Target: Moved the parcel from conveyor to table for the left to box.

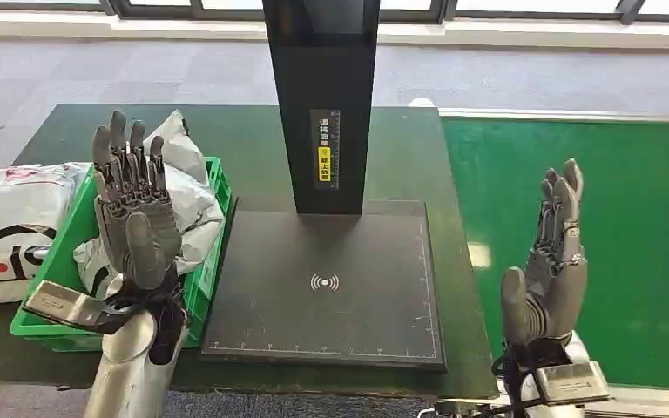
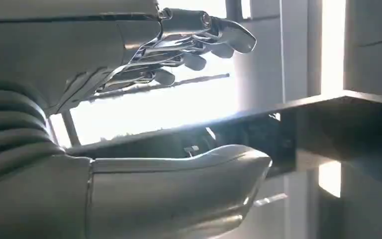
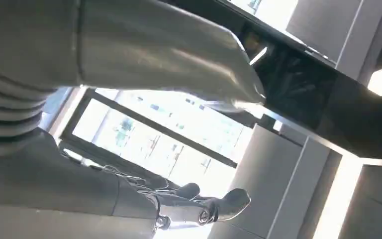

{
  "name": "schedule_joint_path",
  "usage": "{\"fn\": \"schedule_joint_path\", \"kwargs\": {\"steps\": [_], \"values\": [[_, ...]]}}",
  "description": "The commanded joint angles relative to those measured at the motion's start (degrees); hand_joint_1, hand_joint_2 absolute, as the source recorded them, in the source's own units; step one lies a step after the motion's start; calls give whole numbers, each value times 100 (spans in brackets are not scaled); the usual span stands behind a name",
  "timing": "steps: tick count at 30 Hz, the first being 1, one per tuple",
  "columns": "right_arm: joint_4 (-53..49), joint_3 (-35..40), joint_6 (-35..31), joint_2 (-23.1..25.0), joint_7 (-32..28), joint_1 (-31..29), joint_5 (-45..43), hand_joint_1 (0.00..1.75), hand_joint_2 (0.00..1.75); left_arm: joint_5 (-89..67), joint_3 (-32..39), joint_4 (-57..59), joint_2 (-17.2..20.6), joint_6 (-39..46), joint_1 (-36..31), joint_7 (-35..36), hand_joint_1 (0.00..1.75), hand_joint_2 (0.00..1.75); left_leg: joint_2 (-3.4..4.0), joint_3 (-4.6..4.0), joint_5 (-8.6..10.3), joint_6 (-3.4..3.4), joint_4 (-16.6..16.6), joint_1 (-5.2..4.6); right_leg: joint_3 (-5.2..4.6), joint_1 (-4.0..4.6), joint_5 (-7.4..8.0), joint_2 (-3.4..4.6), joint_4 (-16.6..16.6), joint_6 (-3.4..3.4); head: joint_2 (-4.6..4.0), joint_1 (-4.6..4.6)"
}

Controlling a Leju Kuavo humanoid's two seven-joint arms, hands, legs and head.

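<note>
Both the left hand [image 1: 135,218] and right hand [image 1: 550,261] stood with fingers apart and empty, no parcel on the belt [image 1: 636,226] beyond the right fingers, so waiting seemed wisest.

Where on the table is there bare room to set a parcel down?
The dark scanner pad lies bare between the green bin and the conveyor belt, below the black post. The bin is crowded with parcels, with another white bag beside it.
</note>
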Motion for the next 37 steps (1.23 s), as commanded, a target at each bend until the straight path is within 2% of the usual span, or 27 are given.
{"fn": "schedule_joint_path", "kwargs": {"steps": [1, 7, 12, 20, 31, 37], "values": [[282, 224, -496, -361, 0, 246, -277, 0, 175, -30, -334, 519, 155, 439, -182, 15, 0, 175, -11, 14, 0, 2, -12, 4, 21, 5, -2, -14, -15, -3, 0, 0], [276, 298, -612, -457, 0, 188, -407, 0, 175, -5, -320, 553, 151, 411, -261, 15, 0, 175, -2, 4, -1, 1, -4, 3, 10, 4, 1, -4, -8, -2, 0, 0], [197, 243, -608, -322, 0, 196, -347, 0, 175, 0, -394, 498, 163, 354, -191, 15, 0, 175, 4, 9, 1, 1, -9, 4, 14, 6, 3, -1, -13, -4, 0, 0], [-237, 116, -744, -332, 0, 612, -627, 0, 175, -15, -548, 357, 166, 452, -64, 15, 0, 175, -6, 9, -3, 2, -9, 2, 16, 4, -4, -11, -11, -3, 0, 0], [-264, 195, -835, -405, 0, 643, -627, 0, 175, -15, -616, 318, 162, 484, -69, 15, 0, 175, 1, 12, 1, 4, -14, 2, 18, 4, 2, -5, -18, -3, 0, 2], [-514, 221, -955, -510, 0, 909, -584, 0, 175, -17, -625, 540, 46, 346, -347, 15, 0, 175, -13, 9, 1, 4, -12, 3, 20, 4, -3, -19, -16, -3, 0, 2]]}}
